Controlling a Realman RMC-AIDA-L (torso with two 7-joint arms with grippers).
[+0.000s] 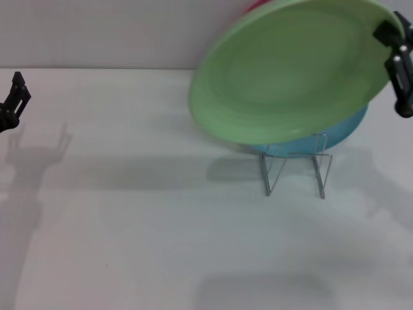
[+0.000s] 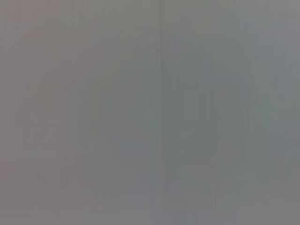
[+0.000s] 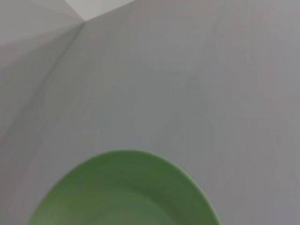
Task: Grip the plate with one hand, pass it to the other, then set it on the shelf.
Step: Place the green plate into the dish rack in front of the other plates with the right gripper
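The light green plate (image 1: 293,71) is held up in the air at the upper right of the head view, tilted, above the silver wire rack (image 1: 295,169). My right gripper (image 1: 395,48) is shut on the plate's right rim. The plate also shows in the right wrist view (image 3: 124,192), with a grey wall behind it. My left gripper (image 1: 14,100) is at the far left edge, low over the table, away from the plate. The left wrist view shows only plain grey.
A turquoise-blue plate (image 1: 335,132) stands in the rack, partly hidden by the green plate. A sliver of a red thing (image 1: 258,5) shows above the green plate's rim. The white table (image 1: 129,226) spreads to the front and left.
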